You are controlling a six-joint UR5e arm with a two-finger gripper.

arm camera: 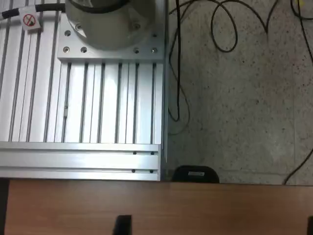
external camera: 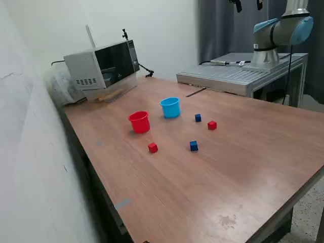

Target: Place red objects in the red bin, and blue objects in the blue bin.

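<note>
On the wooden table [external camera: 243, 167] in the exterior view, the red bin [external camera: 139, 122] and the blue bin [external camera: 170, 107] stand upright side by side. One red cube [external camera: 153, 147] lies in front of the red bin, and another [external camera: 212, 125] lies toward the exterior view's right. A blue cube [external camera: 198, 117] sits beside the blue bin, and a second [external camera: 194, 146] lies nearer the front. My gripper [external camera: 248, 5] hangs high at the top edge, far from all of them. In the wrist view only its two fingertips show, wide apart; the gripper [arm camera: 215, 227] is open and empty. No cube or bin shows there.
A grey and black box-shaped appliance [external camera: 104, 66] stands at the table's back corner by the wall. The arm's base [external camera: 276, 35] is mounted on a ribbed aluminium platform [arm camera: 80, 112] behind the table. Black cables [arm camera: 225, 29] lie on the speckled floor.
</note>
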